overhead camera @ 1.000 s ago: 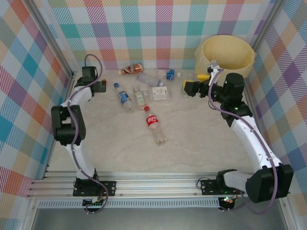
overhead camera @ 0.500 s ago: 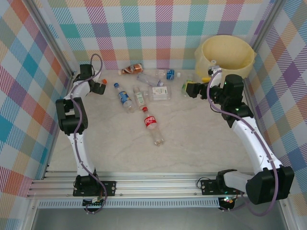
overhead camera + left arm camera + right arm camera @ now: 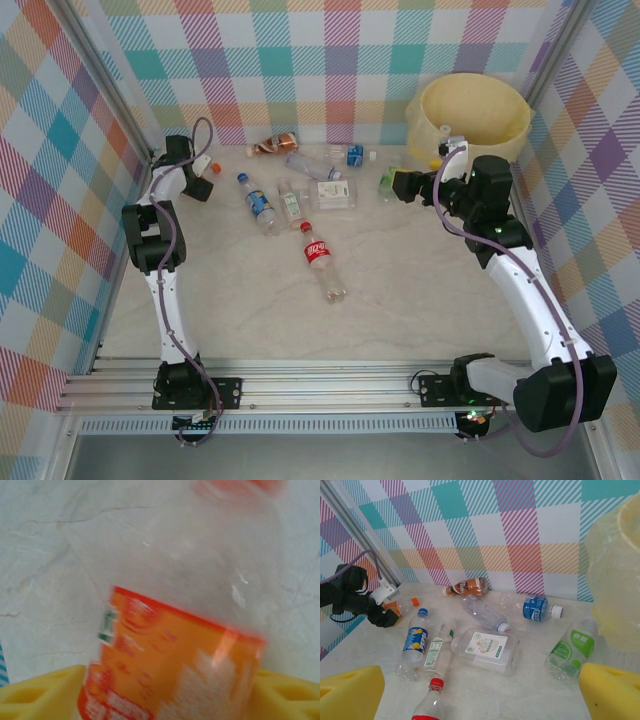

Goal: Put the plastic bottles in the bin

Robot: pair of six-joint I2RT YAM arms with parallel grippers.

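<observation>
**Plaid booth: orange bottle about to be caught at the far left**

Plaid walls (image 3: 330,60) in pastel checks close in a pale, marble-veined worktop (image 3: 400,300). From where I stand, the left tool (image 3: 203,172) is reached out to the far-left corner, close to the wall. Its wrist view is blurred, but an orange bottle (image 3: 175,645) sits between the yellow pads (image 3: 40,692), which are closing in on both sides of the label, so the tool has it nearly clenched. The bottle's orange cap (image 3: 215,168) pokes out just past the tool.

The right tool (image 3: 398,184) hangs over the far-right part of the worktop, just in front of the bin (image 3: 430,125). Its pads are spread wide with nothing between them. A green bottle (image 3: 570,650) lies just beside it, near the foot of the bin.

The other bottles lie loose along the back:
- a brown bottle (image 3: 275,143) against the rear wall
- a clear bottle (image 3: 310,165), and near it a small blue bottle (image 3: 352,153)
- a tall blue bottle (image 3: 258,203) beside a slim white bottle (image 3: 291,203)
- a flat bottle (image 3: 335,193) with a white label
- a red bottle (image 3: 320,258) nearer the middle, apart from the rest

The cream bin stands in the far-right corner, its yellowish liner (image 3: 615,580) folded over the rim.
</observation>
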